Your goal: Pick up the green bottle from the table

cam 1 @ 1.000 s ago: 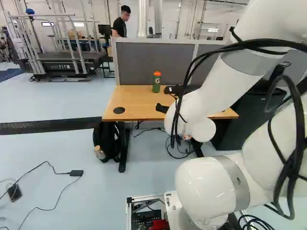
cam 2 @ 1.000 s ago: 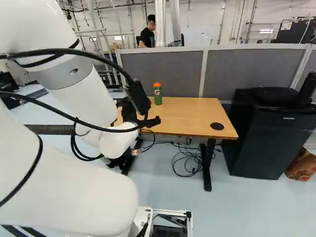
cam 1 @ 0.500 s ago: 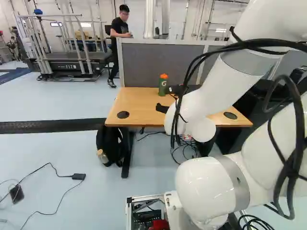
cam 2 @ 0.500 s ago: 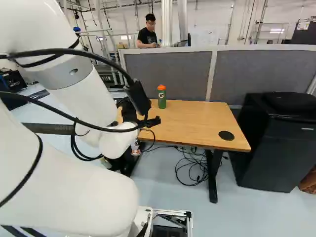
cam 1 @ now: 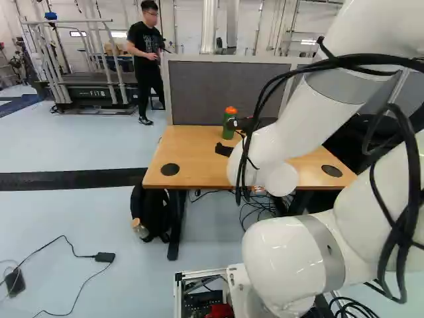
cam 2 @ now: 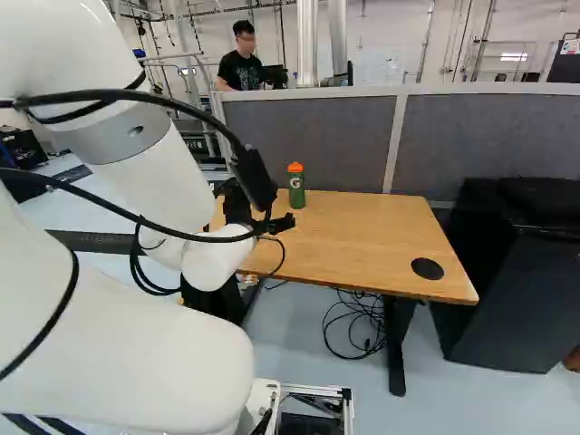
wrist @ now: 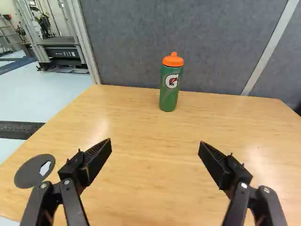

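I'd roll in slow and level, get the tall green, orange-capped bottle (wrist: 170, 87) centred between the fingers, then squeeze mid-body so it doesn't tip. It's on the far side of the pale wooden tabletop (wrist: 141, 188). Black two-finger end effector (wrist: 155, 143) is spread wide, holding nothing.

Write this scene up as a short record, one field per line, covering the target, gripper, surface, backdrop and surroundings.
target: green bottle with orange cap
pose: upright, near the table's far edge
gripper: open, nothing between its fingers, bottle ahead of it
surface: light wooden table
backdrop: grey partition behind the table
under table: loose black cables
beside table: large black cabinet, at the right of the right base view
status: bottle not gripped
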